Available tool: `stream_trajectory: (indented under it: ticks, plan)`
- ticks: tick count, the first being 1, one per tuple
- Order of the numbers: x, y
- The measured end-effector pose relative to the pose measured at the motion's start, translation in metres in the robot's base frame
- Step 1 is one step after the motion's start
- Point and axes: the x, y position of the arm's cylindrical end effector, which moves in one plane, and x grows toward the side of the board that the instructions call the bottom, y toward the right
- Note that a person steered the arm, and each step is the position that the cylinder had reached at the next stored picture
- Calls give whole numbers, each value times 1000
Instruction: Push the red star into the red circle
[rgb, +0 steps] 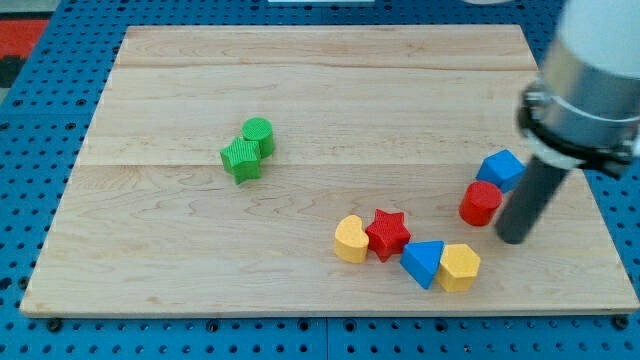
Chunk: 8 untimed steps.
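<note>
The red star lies low on the board, right of centre, touching a yellow heart on its left and a blue triangle at its lower right. The red circle is a red cylinder up and to the right of the star, touching a blue cube above it. My tip rests on the board just right of the red circle and slightly below it, a small gap apart.
A yellow hexagon touches the blue triangle's right side. A green cylinder and a green star sit together left of centre. The wooden board ends near my tip at the view's right.
</note>
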Motion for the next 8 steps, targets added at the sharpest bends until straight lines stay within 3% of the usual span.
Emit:
stream_trajectory:
  ticks: [1,3,4,5,6,7,8]
  plan:
    - [-24,-4]
    - [-64,-165]
    - [-51,-70]
    - [17,23]
    - [74,16]
    - [74,-25]
    - [69,-122]
